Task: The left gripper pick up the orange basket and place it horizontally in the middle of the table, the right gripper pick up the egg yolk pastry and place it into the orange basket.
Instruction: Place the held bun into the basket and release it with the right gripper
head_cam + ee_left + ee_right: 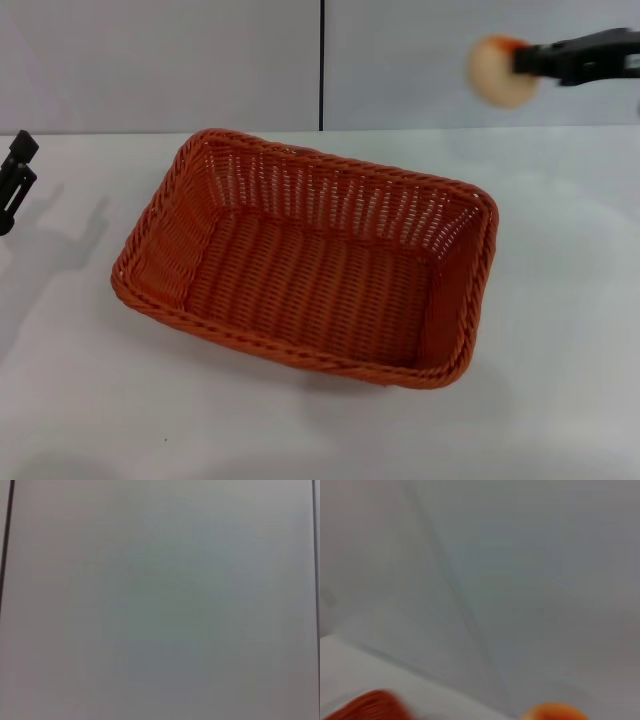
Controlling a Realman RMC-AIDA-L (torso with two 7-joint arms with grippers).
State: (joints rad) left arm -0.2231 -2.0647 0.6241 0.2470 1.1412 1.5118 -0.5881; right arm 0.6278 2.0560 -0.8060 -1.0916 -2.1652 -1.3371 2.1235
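The orange basket (pixel 310 255) lies in the middle of the white table (pixel 560 300), open side up and empty. High at the upper right, above the far edge of the table, my right gripper (pixel 528 60) is shut on the egg yolk pastry (pixel 500 72), carried in the air to the right of the basket. A blurred corner of the basket (pixel 370 706) and the pastry's orange top (pixel 555 712) show in the right wrist view. My left gripper (pixel 14 180) stands at the far left edge of the table, away from the basket.
A grey wall with a dark vertical seam (pixel 322 65) rises behind the table. The left wrist view shows only plain grey wall panel (pixel 160 600).
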